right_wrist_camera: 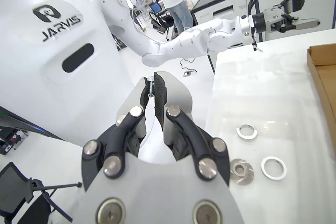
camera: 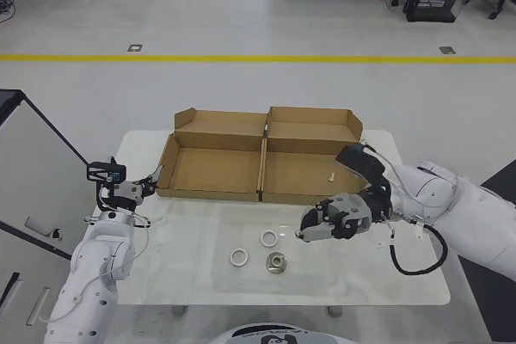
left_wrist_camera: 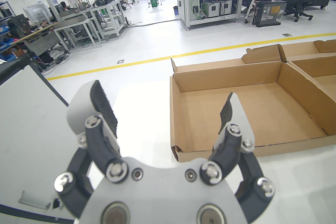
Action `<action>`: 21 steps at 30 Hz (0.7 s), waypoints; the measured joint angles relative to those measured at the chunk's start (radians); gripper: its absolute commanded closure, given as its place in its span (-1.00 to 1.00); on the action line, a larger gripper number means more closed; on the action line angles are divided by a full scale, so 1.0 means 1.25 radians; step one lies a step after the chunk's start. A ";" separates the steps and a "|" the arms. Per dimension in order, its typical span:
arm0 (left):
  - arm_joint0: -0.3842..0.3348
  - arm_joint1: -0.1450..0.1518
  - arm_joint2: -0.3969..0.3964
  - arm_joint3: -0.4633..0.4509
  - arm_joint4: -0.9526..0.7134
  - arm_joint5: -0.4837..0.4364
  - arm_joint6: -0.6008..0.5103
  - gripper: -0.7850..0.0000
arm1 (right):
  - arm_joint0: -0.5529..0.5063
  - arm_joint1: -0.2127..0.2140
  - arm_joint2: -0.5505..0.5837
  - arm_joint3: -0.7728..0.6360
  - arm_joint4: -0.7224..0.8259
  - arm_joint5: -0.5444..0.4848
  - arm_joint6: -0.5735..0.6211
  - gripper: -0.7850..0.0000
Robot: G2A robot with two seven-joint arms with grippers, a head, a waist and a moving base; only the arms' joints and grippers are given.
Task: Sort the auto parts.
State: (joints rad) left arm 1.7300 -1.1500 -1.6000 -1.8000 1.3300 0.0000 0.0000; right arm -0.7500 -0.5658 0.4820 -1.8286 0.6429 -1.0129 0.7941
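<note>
Bolt (right_wrist_camera: 150, 88): clamped at the fingertips of right gripper (right_wrist_camera: 150, 95), above the bench (camera: 181, 258).
Rings (camera: 267, 237): two, flat on bench near that gripper; flanged nut (camera: 277, 262) close by.
Left gripper (left_wrist_camera: 162, 101): spread wide, holding nothing, beside left cardboard box (left_wrist_camera: 236, 109).

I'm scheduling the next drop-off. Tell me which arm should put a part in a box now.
Right. The right end effector is shut on a bolt near the right box, which already holds a small part. The left end effector is open and empty by the left box.
</note>
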 measured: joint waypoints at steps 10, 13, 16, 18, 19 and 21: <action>0.000 0.000 0.000 0.000 0.000 0.000 0.000 -1.00 | -0.041 -0.004 0.040 -0.041 0.191 0.001 0.011 1.00; 0.000 0.000 0.000 0.000 0.000 0.000 0.000 -1.00 | -0.045 -0.011 0.042 -0.062 0.229 0.001 0.011 1.00; 0.000 0.000 0.000 0.000 0.000 0.000 0.000 -1.00 | -0.045 -0.024 0.037 -0.080 0.270 0.001 0.011 1.00; 0.000 0.000 0.000 0.000 0.000 0.000 0.000 -1.00 | -0.042 -0.034 0.034 -0.091 0.292 0.001 0.011 1.00; 0.000 0.000 0.000 0.000 0.000 0.000 0.000 -1.00 | -0.040 -0.041 0.034 -0.098 0.307 0.001 0.011 1.00; 0.000 0.000 0.000 0.000 0.000 0.000 0.000 -1.00 | -0.036 -0.051 0.033 -0.105 0.324 0.001 0.012 1.00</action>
State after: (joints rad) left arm 1.7300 -1.1500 -1.6000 -1.8000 1.3300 0.0000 0.0000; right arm -0.7952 -0.6295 0.5226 -1.9599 1.0480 -1.0121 0.8087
